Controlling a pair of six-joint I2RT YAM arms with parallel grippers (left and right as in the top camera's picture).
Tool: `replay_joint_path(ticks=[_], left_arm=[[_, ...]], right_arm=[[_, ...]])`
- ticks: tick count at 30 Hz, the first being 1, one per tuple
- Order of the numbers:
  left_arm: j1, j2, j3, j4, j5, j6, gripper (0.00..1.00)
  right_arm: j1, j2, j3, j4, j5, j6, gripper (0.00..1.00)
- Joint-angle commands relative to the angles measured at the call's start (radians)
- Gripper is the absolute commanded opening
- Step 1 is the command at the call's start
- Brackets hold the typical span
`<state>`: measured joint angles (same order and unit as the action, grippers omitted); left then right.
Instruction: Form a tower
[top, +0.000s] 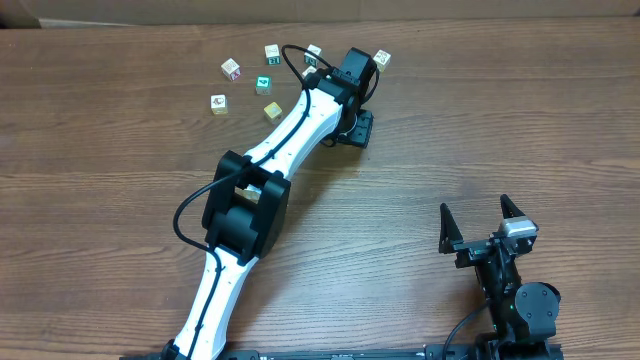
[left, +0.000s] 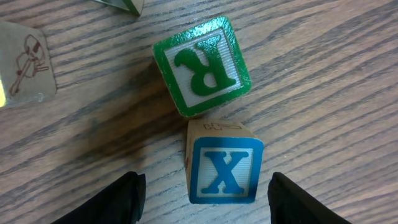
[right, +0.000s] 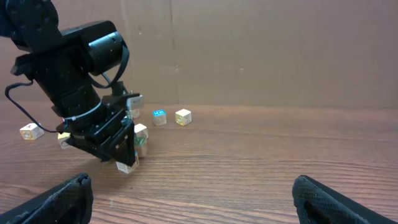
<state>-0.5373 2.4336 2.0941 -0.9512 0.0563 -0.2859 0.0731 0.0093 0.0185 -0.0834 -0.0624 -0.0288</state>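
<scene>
Left wrist view: our left gripper (left: 208, 196) straddles the X cube (left: 222, 173), jaws apart, gripping nothing yet. We reckon that teal-topped one well left of the X cube is a single cube. Next: pinch, lift.

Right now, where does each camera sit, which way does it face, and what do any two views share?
Overhead: fixed above the table, looking down at a slant; shows the left arm stretched to the loose cubes and the open right hand.
Left wrist: on the left hand, facing down at the green R cube and blue X cube; its fingers flank the X cube.
Right wrist: on the right hand, facing level across the table; its fingers fill the bottom corners.
Shared: overhead and right wrist both show the left arm.
</scene>
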Motion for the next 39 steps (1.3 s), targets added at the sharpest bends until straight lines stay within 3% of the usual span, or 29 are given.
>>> replay_joint_path(ticks=[1, 6, 9, 14, 17, 22, 28, 31, 39], left_arm=[[-0.003, 0.010, 0.009, 0.010, -0.012, 0.002, 0.61], [-0.003, 0.010, 0.008, 0.011, -0.011, 0.002, 0.59], [-0.003, 0.010, 0.009, 0.011, -0.011, 0.002, 0.45], [-0.003, 0.010, 0.008, 0.011, -0.011, 0.002, 0.37], [-0.003, 0.010, 0.009, 0.010, -0.011, 0.002, 0.41], [-0.003, 0.010, 0.009, 0.010, -0.011, 0.002, 0.35], [-0.003, 0.010, 0.009, 0.010, -0.011, 0.002, 0.35], [-0.003, 0.010, 0.009, 0.011, -0.011, 0.002, 0.45], [-0.003, 0.010, 0.009, 0.011, -0.011, 0.002, 0.50]], right_arm=[[0.006, -0.006, -0.011, 0.003, 0.010, -0.002, 1.00], [0.006, -0.006, -0.011, 0.003, 0.010, -0.002, 1.00], [0.006, -0.006, -0.011, 0.003, 0.010, -0.002, 1.00], [0.006, -0.006, -0.011, 0.003, 0.010, -0.002, 1.00], [0.006, -0.006, -0.011, 0.003, 0.010, -0.002, 1.00], [0.006, -0.006, -0.011, 0.003, 0.010, -0.002, 1.00], [0.006, -0.006, -0.011, 0.003, 0.010, -0.002, 1.00], [0.006, -0.006, -0.011, 0.003, 0.010, -0.002, 1.00], [0.006, -0.006, -0.011, 0.003, 0.010, -0.002, 1.00]])
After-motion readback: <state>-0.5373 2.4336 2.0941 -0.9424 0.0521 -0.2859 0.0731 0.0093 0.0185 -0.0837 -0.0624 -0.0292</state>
